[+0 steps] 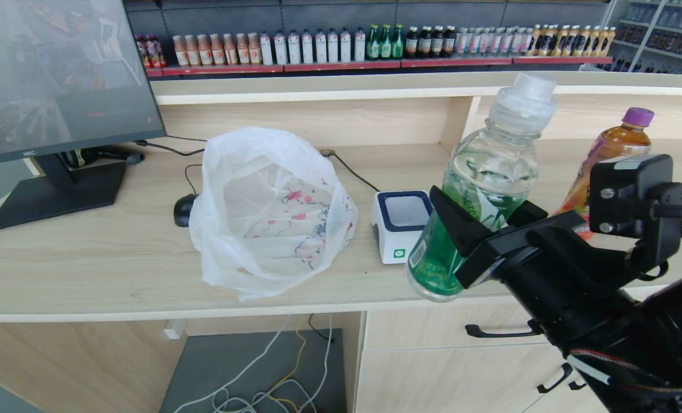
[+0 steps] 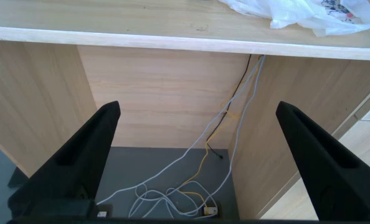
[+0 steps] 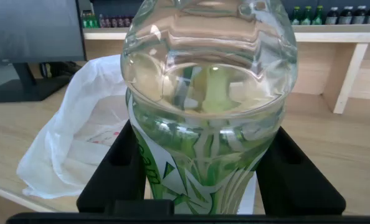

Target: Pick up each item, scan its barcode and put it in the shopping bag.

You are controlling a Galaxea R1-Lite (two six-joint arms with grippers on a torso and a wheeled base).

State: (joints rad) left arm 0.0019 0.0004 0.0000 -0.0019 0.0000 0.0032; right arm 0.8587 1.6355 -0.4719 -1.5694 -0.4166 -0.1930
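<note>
We see the right gripper (image 1: 486, 226) clamped on the green-labelled bottle (image 1: 490, 178) beside the scanner (image 1: 401, 223); the left gripper (image 2: 197, 162) gapes wide, low before the table (image 2: 110, 28).

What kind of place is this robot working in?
Most likely a shop's checkout: shelves of bottled drinks behind, a barcode scanner on the wooden counter beside a shopping bag, and a monitor at one end.

Light wood counter (image 1: 88, 258); monitor (image 1: 54, 195) far left, mouse (image 1: 184, 210) tucked beside the shopping bag (image 1: 272, 212), scanner (image 1: 401, 223) just right of it; orange bottle (image 1: 610, 155) further right.
</note>
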